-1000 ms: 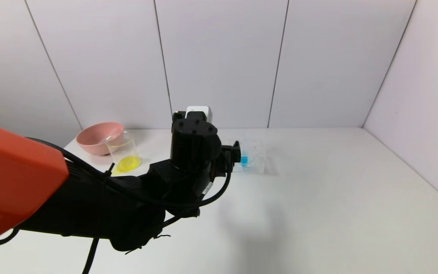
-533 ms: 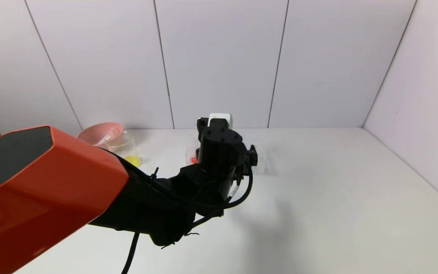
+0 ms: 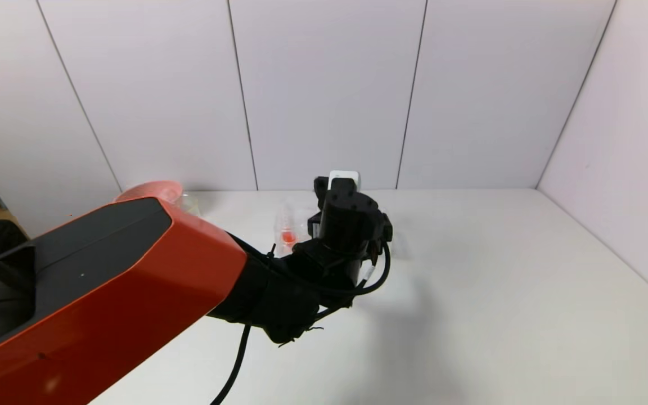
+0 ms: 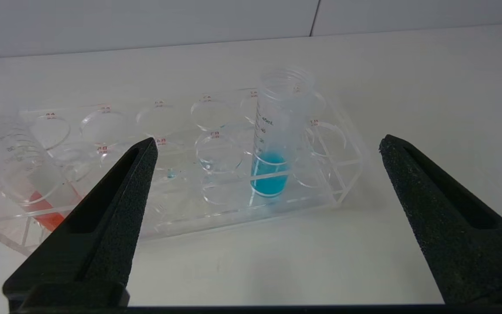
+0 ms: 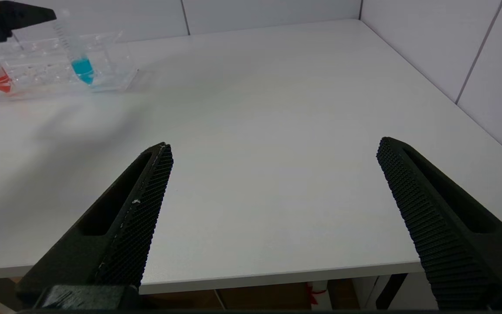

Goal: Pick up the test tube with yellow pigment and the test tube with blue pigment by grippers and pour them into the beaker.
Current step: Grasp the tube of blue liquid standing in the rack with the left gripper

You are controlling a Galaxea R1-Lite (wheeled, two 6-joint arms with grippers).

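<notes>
The test tube with blue pigment [image 4: 277,144] stands upright in a clear multi-hole rack [image 4: 216,205]. My left gripper [image 4: 267,140] is open and empty, just short of the rack, with the blue tube centred between its fingers but farther off. In the head view my left wrist [image 3: 349,216] covers the blue tube. The test tube with yellow pigment is out of view. The beaker is hidden behind my left arm. My right gripper [image 5: 275,144] is open and empty above the table's near edge, far from the rack [image 5: 103,74].
A tube with red liquid [image 4: 28,183] leans at the rack's other end and also shows in the head view [image 3: 287,236]. The pink bowl's rim [image 3: 149,187] shows at the back left. The white table [image 3: 498,292] spreads to the right, with walls behind and to the right.
My left arm has swung right and forward, from beside the beaker to the rack. It now hides the beaker and the blue tube in the head view.
</notes>
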